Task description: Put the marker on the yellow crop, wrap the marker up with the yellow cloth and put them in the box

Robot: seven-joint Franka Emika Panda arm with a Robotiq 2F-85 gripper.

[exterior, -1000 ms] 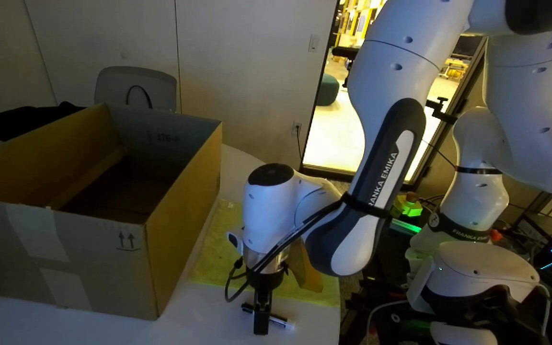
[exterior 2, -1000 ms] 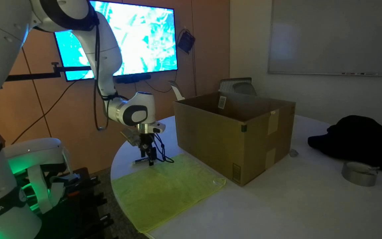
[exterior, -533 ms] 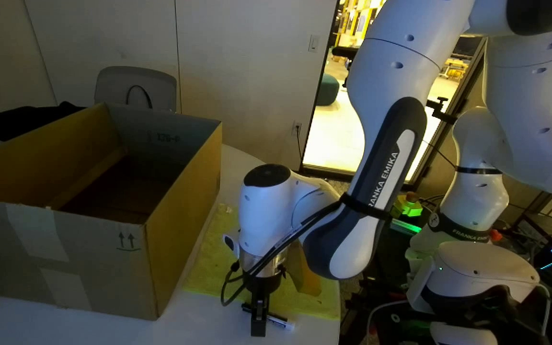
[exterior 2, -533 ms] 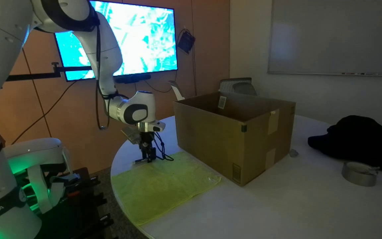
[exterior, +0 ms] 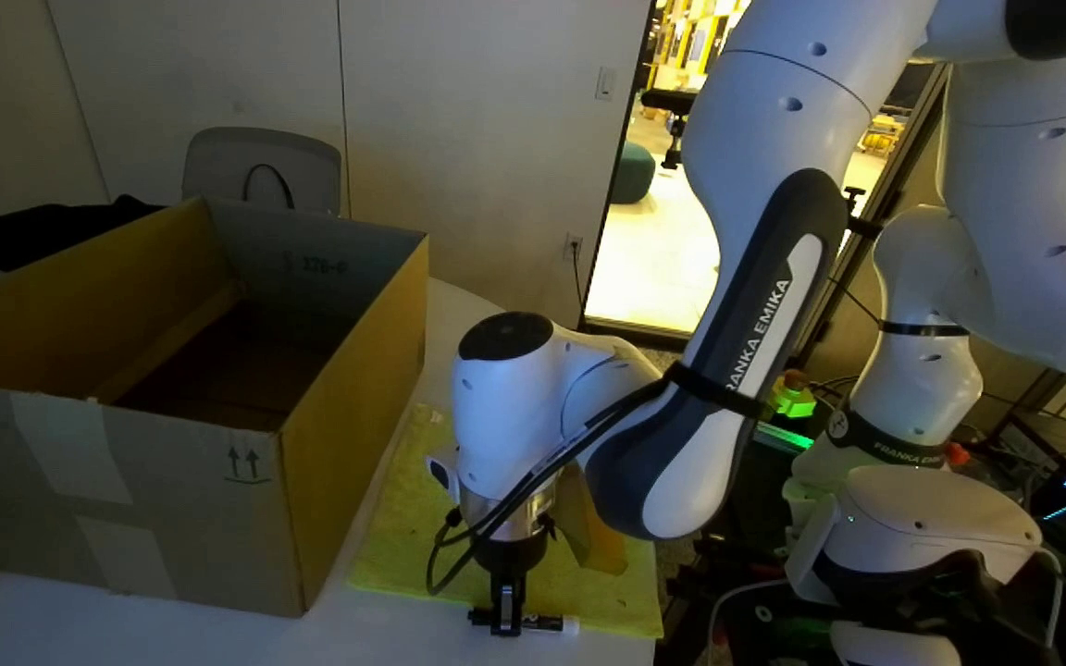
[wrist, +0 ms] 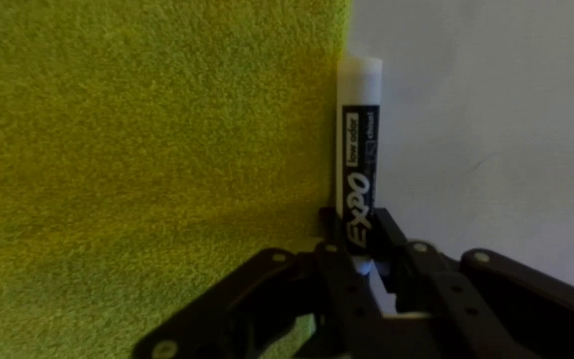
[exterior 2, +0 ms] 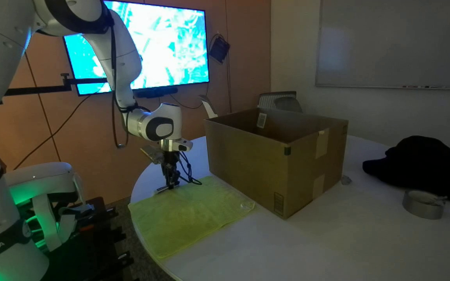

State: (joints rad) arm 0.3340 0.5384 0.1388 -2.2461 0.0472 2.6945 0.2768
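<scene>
In the wrist view the black-and-white marker point(wrist: 359, 139) lies lengthwise along the edge of the yellow cloth point(wrist: 142, 124), with bare white table on its other side. My gripper point(wrist: 357, 224) is shut on the marker, one finger against each flank near its lower end. The marker's cap end is mostly hidden by the fingers in this view. Both exterior views show the gripper point(exterior: 506, 620) pointing down, low at the table, with the marker point(exterior: 551, 624) across it. The cloth point(exterior 2: 193, 220) is spread flat. Beside it stands the open brown box point(exterior 2: 244, 168).
A roll of tape point(exterior 2: 423, 205) and a black fabric heap point(exterior 2: 424, 164) are on the table past the box. The table's curved edge point(exterior 2: 150, 257) runs close by the cloth. A loop of cable point(exterior: 436, 564) hangs from the wrist.
The fingers have closed on the marker, which has swivelled to lie square across them. The cloth has slid a little toward the marker, and its edge now runs alongside it.
</scene>
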